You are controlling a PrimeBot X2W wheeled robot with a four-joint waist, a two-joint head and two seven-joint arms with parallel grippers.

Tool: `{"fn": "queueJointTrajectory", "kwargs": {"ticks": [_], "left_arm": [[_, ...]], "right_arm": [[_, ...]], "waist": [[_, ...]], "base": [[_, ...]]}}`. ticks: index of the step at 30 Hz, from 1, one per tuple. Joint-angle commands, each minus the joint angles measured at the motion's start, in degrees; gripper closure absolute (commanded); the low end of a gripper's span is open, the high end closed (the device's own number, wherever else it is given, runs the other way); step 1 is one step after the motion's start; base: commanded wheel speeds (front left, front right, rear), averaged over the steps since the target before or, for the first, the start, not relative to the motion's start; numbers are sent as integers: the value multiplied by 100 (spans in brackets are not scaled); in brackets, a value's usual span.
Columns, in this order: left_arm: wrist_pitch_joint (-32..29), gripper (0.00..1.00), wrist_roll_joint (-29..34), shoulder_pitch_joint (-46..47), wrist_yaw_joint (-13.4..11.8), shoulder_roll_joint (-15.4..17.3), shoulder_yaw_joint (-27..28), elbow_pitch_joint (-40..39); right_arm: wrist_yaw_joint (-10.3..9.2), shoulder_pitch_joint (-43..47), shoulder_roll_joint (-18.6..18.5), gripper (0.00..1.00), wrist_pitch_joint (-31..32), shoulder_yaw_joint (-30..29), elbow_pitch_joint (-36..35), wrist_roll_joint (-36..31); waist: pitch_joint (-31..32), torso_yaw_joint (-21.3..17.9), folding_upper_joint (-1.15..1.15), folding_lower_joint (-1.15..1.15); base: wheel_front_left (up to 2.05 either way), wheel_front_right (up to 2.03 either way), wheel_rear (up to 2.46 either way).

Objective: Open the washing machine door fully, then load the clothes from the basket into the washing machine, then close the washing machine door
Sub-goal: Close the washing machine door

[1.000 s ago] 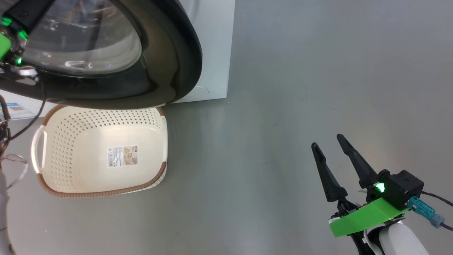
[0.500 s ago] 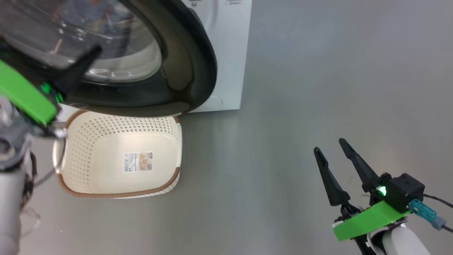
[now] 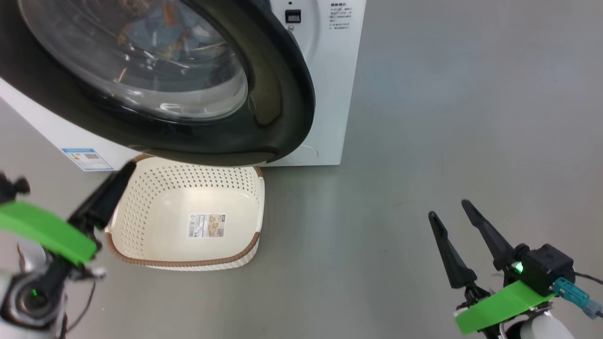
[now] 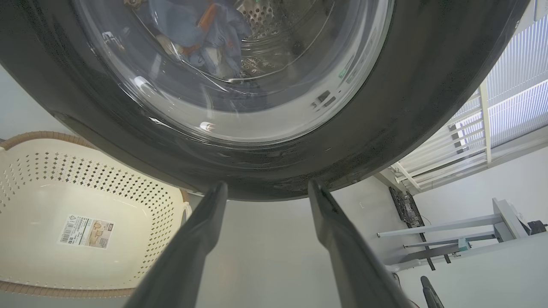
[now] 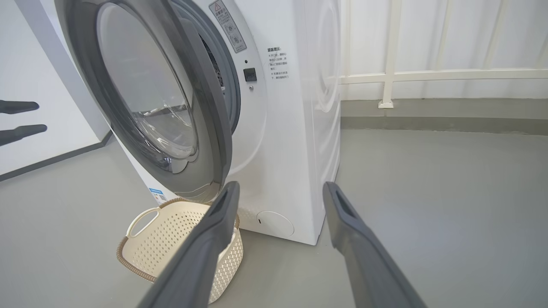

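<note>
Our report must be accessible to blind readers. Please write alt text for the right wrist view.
A white washing machine stands with its round door half open, and a cream perforated basket sits on the grey floor under the door. The right hand is open, its two dark fingers rising in the foreground.

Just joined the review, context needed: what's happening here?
Laundry loading, near the end. The basket is empty; the clothes lie in the drum, seen through the washing machine door, which stands partly open. The left gripper is open by the door's lower rim, holding nothing. The right gripper hangs open over the floor, idle.
</note>
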State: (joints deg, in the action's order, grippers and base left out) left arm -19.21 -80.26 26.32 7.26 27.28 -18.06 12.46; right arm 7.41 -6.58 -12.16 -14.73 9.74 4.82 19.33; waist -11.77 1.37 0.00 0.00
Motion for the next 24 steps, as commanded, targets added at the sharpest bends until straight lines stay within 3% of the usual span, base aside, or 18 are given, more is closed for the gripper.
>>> {"fn": "queueJointTrajectory", "kwargs": {"ticks": [1, 12, 24], "left_arm": [[363, 0, 74, -158, 23, 331, 154, -154], [2062, 0, 301, -1128, 23, 580, -419, -141], [3048, 0, 259, -1592, 23, 753, -1278, 345]], "right_arm": [[8, 164, -85, 0, -27, 55, -141, 16], [8, 446, -177, 0, -27, -135, -161, 25], [8, 826, -153, 0, -27, -378, -176, 42]], "waist": [[54, 32, 0, 0], [155, -11, 0, 0], [332, -234, 0, 0]], "base": [[0, 0, 0], [0, 0, 0], [0, 0, 0]]}}
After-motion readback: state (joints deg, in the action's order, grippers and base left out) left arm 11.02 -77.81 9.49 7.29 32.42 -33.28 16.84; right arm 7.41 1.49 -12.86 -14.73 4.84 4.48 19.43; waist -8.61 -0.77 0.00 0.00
